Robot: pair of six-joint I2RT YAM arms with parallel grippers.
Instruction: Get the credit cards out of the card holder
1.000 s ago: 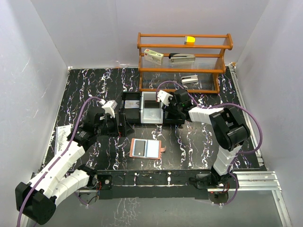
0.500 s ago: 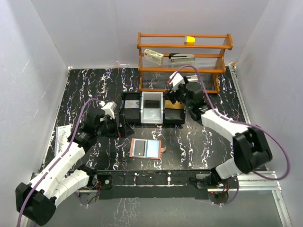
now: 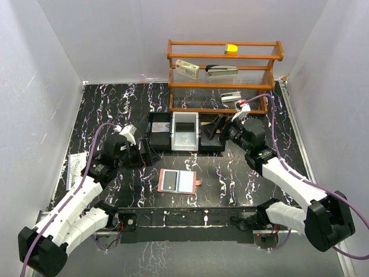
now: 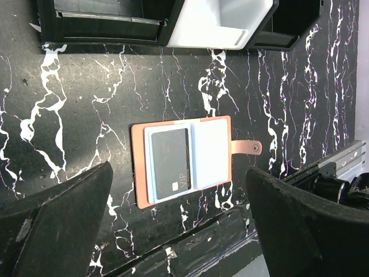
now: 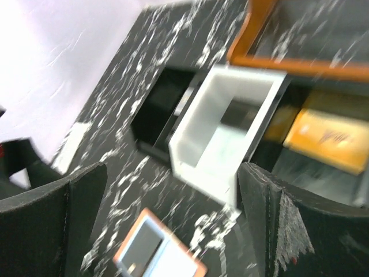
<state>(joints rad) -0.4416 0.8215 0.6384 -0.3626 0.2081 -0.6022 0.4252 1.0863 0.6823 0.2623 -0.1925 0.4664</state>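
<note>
Lying open at table front-centre, card holder (image 3: 178, 181) runs 3–9 o'clock, approx 4 o'clock from left gripper (image 3: 140, 154), jaws apart, nearer; right gripper (image 3: 212, 129), also apart, sits farther.

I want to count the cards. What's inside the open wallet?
One dark card sits in one side of the card holder. The other side shows only pale blue lining. Cards tucked underneath or deeper would be hidden.
</note>
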